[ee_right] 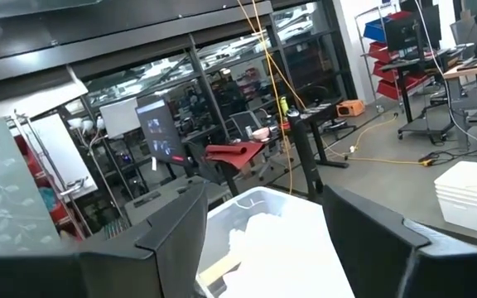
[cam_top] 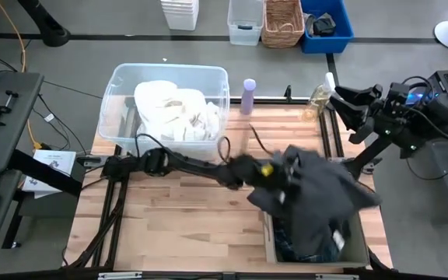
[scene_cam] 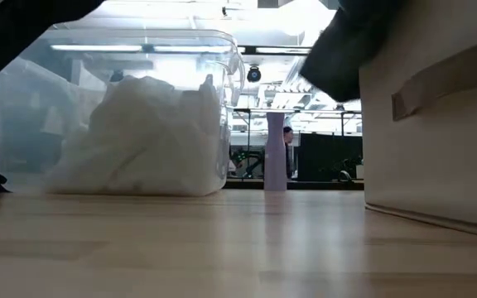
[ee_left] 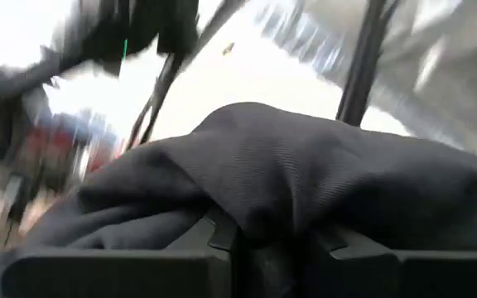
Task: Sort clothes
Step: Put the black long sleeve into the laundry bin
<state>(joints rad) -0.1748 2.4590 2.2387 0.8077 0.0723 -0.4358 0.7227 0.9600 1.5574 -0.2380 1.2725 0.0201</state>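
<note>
My left gripper reaches across the table's middle and is shut on a dark grey garment. The garment hangs over an open beige box at the near right. The low view shows it above the box, and it fills the lower part of the left wrist view. White and cream clothes lie piled in a clear bin at the far left. Blue cloth shows inside the box. My right gripper is open and empty, raised beyond the table's far right corner. My left gripper holds the dark grey garment by a bunched fold between its two fingers. The cloth drapes over the fingers and hides the place of contact. The garment is lifted, and its lower part hangs down into the box.
A lilac bottle stands at the table's far edge beside the bin, and a clear bottle stands farther right. The beige box's wall rises at the right of the low view. Bare wood lies at the near left.
</note>
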